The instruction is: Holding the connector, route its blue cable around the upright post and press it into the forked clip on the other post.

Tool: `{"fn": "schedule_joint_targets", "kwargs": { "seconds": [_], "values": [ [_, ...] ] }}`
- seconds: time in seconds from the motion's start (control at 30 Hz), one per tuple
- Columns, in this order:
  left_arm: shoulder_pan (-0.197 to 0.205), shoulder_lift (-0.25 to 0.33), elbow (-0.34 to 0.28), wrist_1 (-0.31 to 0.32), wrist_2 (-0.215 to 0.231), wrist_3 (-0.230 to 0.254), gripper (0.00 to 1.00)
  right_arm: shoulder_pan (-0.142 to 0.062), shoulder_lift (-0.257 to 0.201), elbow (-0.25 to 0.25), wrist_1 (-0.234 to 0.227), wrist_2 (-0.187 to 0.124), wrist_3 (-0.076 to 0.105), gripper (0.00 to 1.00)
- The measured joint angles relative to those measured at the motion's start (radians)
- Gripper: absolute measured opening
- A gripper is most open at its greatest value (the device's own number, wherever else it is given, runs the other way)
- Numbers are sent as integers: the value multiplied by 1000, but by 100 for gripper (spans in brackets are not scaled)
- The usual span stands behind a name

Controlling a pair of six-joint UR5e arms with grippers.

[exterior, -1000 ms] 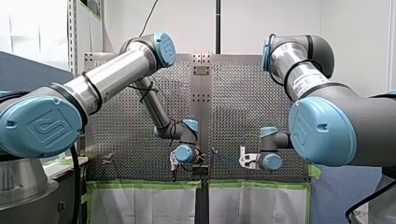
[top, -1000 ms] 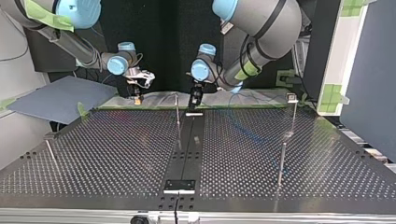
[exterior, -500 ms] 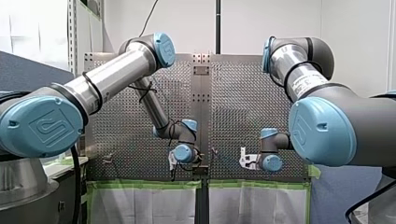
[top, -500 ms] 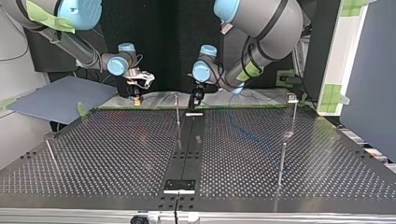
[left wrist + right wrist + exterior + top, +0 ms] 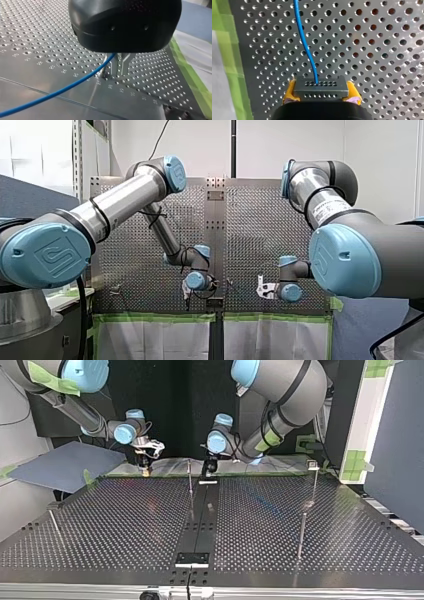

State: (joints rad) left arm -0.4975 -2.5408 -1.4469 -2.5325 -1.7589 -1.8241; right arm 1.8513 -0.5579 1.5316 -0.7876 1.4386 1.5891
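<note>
Nearest the taped edge of the table (image 5: 374, 37), the right gripper (image 5: 321, 90) holds the connector (image 5: 322, 84) crosswise between its yellow pads (image 5: 289, 91). Its jaws are closed on the connector's two ends, just beside the green tape (image 5: 229, 62). The blue cable (image 5: 305, 42) leaves the connector's front face and runs ahead of those jaws in a slight S, so its long axis points away from this arm. A little further along, the left gripper (image 5: 120, 72) stands tips-down close to the perforated plate. Its metal jaws are narrow, with only a slit between them, and the cable climbs up to them under the black body. They seem pinched on it, though the very spot is hidden. In the top view the upright post (image 5: 190, 480) stands between the two grippers, just beside the left one and well apart from the right, so the left arm is the nearer to it. Farthest from the connector, at that view's right, another post (image 5: 314, 487) carries a small fitting at its top. I judge that to be the forked clip (image 5: 312, 464), and I see no cable in it. Against a second ago little differs: the right gripper sits slightly lower toward the table edge, the left wrist has dipped a touch, and the posts stand as they did.
</note>
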Motion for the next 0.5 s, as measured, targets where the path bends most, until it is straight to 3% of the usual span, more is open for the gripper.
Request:
{"fn": "schedule_joint_targets", "kwargs": {
  "seconds": [0.5],
  "values": [
    [14,0,11,-6,40,-35,7,-25,1,-46,15,6,19,0]
  ]
}}
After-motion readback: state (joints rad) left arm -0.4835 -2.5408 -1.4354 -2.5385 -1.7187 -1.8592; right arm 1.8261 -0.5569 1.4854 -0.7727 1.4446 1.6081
